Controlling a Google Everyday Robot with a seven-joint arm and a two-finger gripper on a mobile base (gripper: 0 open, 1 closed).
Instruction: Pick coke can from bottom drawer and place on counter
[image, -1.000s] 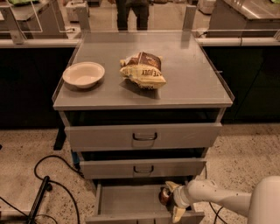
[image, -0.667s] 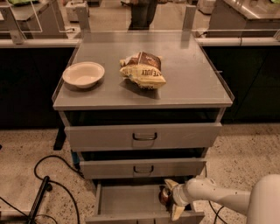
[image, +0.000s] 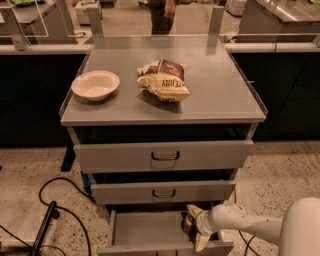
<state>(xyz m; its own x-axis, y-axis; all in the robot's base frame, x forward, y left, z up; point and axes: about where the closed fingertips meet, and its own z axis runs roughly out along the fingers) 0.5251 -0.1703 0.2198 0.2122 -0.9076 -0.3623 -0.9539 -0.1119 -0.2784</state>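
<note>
Coke can (image: 188, 223), a small dark-red metal cylinder, stands at the right end of the pulled-out bottom drawer (image: 145, 229), the lowest shallow grey metal tray, well below where it has to end up.

The flat grey metal desk (image: 220, 85) up top has bare room along its right side and front, so landing space looks fine. Its low side rims could still clip a can brought in low from the side. Below it, the wider grey middle drawer (image: 125, 192) seems to jut out a little over the back of the tray, and I reckon that is the main hazard. Lift straight up from there and the can or the wrist may knock that drawer front. The white robot arm (image: 250, 225) reaches in from the right, close to the tray's right wall, with little room to swing. Its pale two-finger pincer (image: 194, 227) is spread, one finger either side of the can, not squeezing it as far as I can see. If it closes off-centre, the can could tip or skid along the tray floor.

The yellow-brown crinkled chip bag (image: 163, 81) carries dark capitals on a pale panel, upside down from here, and I cannot make a word of them. The can shows no lettering I can read.
</note>
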